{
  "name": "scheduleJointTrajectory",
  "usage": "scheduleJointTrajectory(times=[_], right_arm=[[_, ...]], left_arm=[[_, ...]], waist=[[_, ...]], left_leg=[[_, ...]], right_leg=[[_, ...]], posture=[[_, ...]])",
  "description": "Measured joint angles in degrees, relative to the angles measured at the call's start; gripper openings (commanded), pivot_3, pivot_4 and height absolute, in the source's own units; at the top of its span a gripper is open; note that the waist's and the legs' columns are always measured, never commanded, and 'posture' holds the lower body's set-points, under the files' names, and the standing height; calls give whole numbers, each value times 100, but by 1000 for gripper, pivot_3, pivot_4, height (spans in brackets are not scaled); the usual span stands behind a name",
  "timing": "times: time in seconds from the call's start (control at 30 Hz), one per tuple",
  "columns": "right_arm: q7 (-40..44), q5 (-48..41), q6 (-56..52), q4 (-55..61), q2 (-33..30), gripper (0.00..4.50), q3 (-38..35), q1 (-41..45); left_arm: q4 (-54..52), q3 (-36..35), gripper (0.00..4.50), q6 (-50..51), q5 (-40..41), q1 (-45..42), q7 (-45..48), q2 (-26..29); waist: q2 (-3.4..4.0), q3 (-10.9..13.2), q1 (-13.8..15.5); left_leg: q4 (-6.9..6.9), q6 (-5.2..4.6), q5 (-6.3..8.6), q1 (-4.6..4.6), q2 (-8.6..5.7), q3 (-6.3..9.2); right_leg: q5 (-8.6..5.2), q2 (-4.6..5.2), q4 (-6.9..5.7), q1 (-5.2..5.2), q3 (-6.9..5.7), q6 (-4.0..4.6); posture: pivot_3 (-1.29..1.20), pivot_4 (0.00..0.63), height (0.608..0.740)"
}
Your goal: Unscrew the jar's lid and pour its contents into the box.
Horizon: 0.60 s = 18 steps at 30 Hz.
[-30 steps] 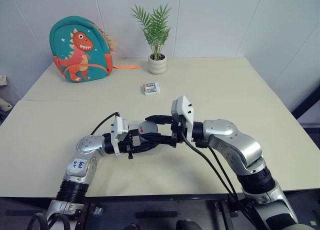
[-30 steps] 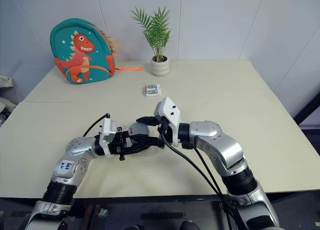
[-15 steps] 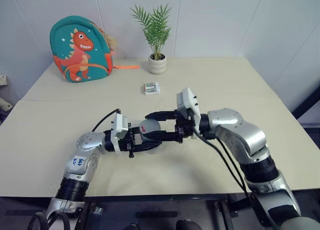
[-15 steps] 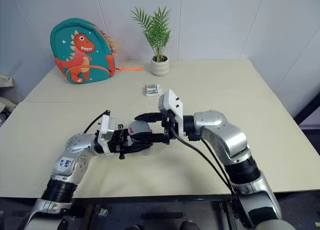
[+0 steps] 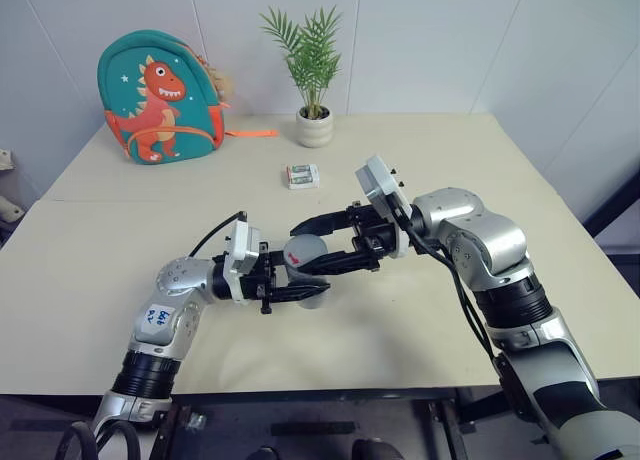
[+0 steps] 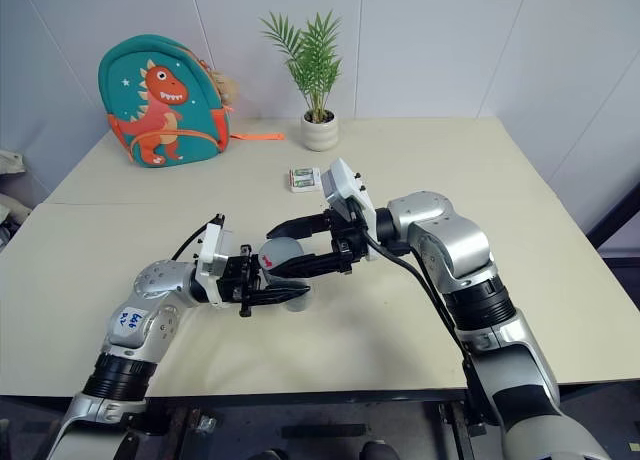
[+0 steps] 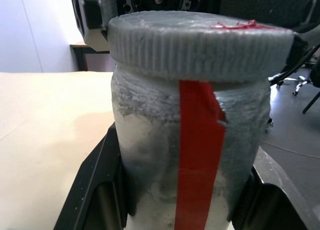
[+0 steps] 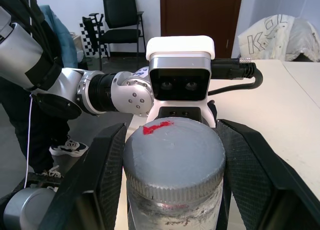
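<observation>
1. One jar [image 5: 305,258], lid [image 8: 173,159] on, sits at centre frame above the desk [image 5: 500,170].
2. Two grippers: left [image 5: 292,281] jaws clamp the jar body, right [image 5: 318,244] jaws clamp the lid.
3. One backpack [image 5: 160,98], one plant [image 5: 314,75], one packet [image 5: 301,176] lie at the upper frame.

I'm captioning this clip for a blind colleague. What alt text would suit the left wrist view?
A translucent grey jar with a red tape strip, its ribbed grey lid screwed on, stands clamped between the left gripper's two black fingers. A cream table lies behind.
</observation>
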State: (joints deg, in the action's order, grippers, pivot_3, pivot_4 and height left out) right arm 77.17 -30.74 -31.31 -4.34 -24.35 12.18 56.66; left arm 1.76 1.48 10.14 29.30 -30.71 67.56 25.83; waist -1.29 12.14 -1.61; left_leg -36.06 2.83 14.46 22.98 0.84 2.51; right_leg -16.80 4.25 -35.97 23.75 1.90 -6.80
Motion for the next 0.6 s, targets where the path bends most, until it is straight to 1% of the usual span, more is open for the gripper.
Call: scheduleJointTrajectory(times=[0.07,0.1,0.17,0.2,0.47,0.6], right_arm=[[13,4,2,-9,8,3248,0,0],[12,-1,-16,-8,8,3491,-1,0],[-1,-4,-76,-9,8,4182,-2,-1],[-29,-5,-106,-9,9,4459,-4,-1],[-326,-20,3,102,54,4459,-307,-70],[-747,55,3,372,150,4459,-351,-243]], left_arm=[[-47,-5,1978,31,0,28,-24,7],[-62,-12,1978,51,0,39,-41,7],[-76,-45,1978,75,1,41,-72,8],[-80,-64,1978,106,2,41,-118,8],[-79,-144,1978,176,-12,76,-175,145],[-77,-152,1978,176,-28,110,-237,170]], waist=[[0,0,1],[0,0,2],[0,0,2],[0,0,1],[0,0,1],[0,0,-1]], left_leg=[[-1,0,0,1,0,0],[-1,0,0,1,0,0],[-2,0,0,1,0,0],[-2,0,0,1,0,0],[-1,0,0,2,0,0],[-1,0,0,2,0,0]], right_leg=[[0,1,0,0,0,0],[0,1,0,0,0,0],[0,1,0,0,0,0],[0,0,-1,0,0,0],[0,1,0,0,0,0],[0,1,-1,1,0,0]], posture=[[0,150,740],[0,150,740],[0,150,740],[0,150,740],[0,150,740],[0,150,740]])
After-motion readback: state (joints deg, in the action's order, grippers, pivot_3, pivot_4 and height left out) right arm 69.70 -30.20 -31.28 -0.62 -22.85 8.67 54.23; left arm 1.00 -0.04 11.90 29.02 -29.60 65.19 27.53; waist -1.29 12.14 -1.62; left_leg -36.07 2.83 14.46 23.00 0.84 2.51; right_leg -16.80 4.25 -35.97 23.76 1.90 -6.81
